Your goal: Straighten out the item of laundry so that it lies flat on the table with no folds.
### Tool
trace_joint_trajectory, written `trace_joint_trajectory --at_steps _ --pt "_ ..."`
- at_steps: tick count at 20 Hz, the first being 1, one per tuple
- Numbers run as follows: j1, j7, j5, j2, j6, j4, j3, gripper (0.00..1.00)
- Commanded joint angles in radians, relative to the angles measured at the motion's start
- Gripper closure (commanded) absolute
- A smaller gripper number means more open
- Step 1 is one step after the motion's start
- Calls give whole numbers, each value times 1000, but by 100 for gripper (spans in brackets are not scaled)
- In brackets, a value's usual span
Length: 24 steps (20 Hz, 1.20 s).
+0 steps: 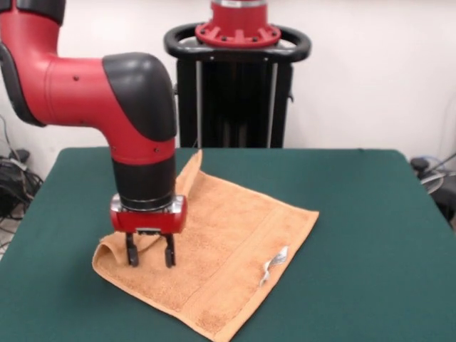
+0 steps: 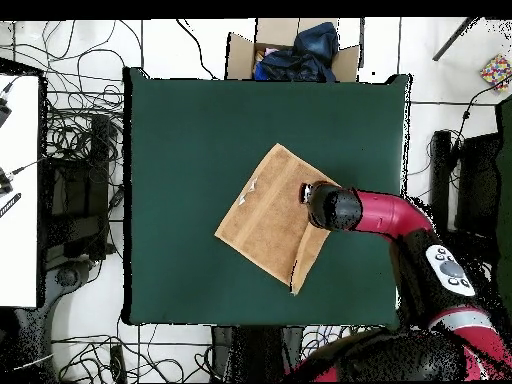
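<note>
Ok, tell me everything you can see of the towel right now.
The towel is orange-tan terry cloth with woven border bands and a small white tag at one edge. It lies diagonally on the green table, mostly flat, but one corner is rolled over and another lifts behind the arm. The open end effector stands over the rolled corner.

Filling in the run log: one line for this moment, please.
gripper: open, low over towel's curled corner | towel: mostly flat, that corner folded | table: green
</note>
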Motion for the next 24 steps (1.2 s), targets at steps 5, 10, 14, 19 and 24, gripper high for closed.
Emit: trace_joint_trajectory --at_steps 5,10,14,19,24 --pt "-3 -79 -25 -20 110 25 40 0" --pt "-4 -90 -23 -24 127 17 45 0" --pt "-19 -109 -22 -48 143 36 53 0" --pt "-51 -177 -14 -77 221 22 75 0" --pt "-95 -259 -8 -115 327 -15 110 0"
